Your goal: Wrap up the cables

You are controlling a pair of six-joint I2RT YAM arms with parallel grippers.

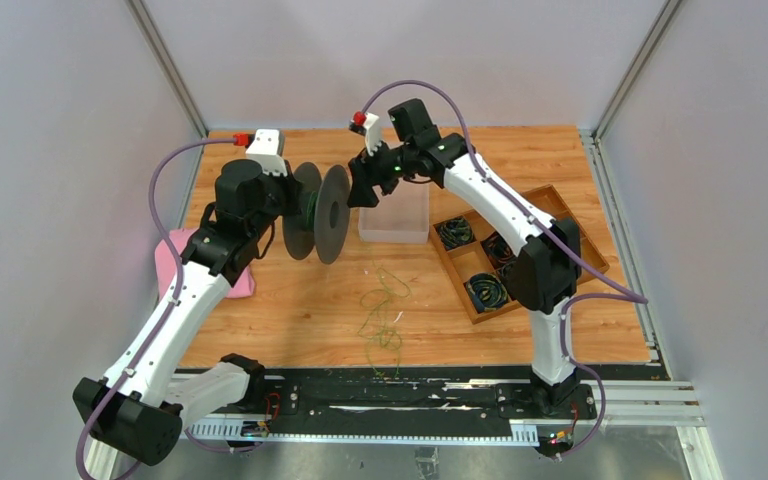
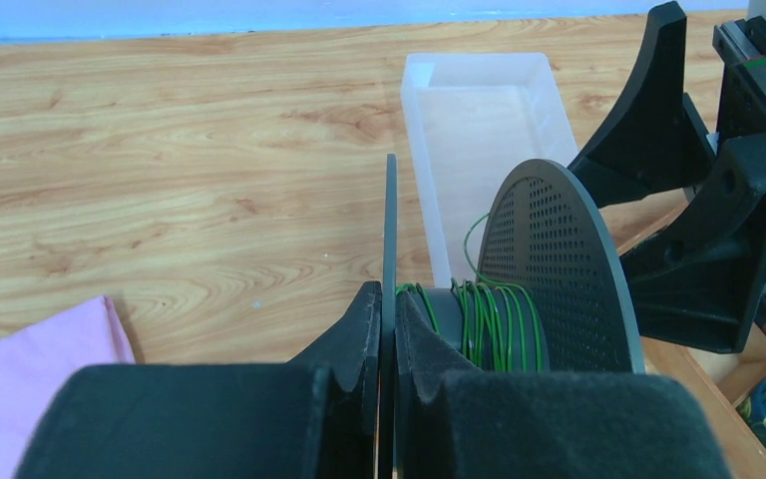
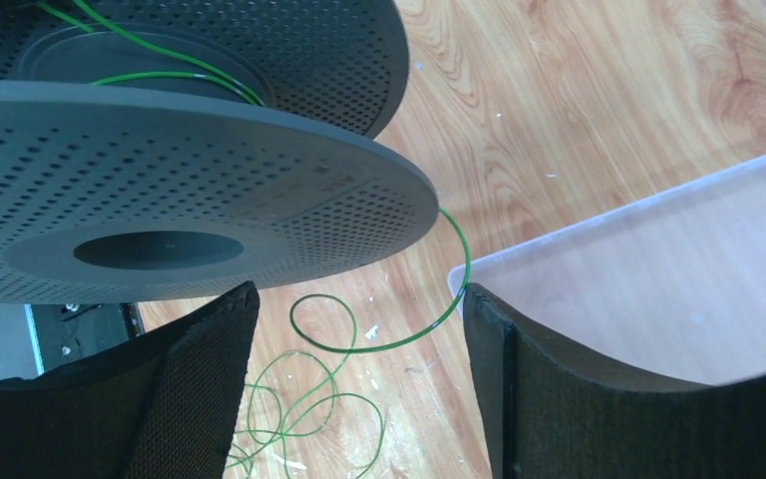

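Near edge first: the cables [image 1: 380, 310], thin green strands, lie in a loose tangle on the wooden table [image 1: 290, 310], at about 6 o'clock from its middle, just ahead of the arm bases. A pink cloth [image 1: 182, 252] sits at 9 o'clock, partly under the left arm. A wooden tray [image 1: 452, 272] at 3 o'clock holds dark coils [image 1: 487, 290] in its compartments. Further in, a black spool [image 1: 315, 212] hangs on edge above the table, just left of centre, with several green turns around its hub. The left gripper [image 2: 387, 339] comes in from the spool's 9 o'clock side and is clamped tight on the thin outer flange, one finger on each face. The perforated inner flange [image 2: 559, 269] faces the other arm. The right gripper [image 3: 359, 299] hovers at the spool's 3 o'clock side with its jaws spread wide, holding nothing. In its wrist view one green strand comes off the flange edge, curves down between the two fingers [image 3: 194, 389] and joins the loops on the table. It passes right by the tip of one finger; cannot tell whether it touches. A clear plastic bin [image 1: 400, 225] stands at 3 o'clock from the spool, below the right gripper.
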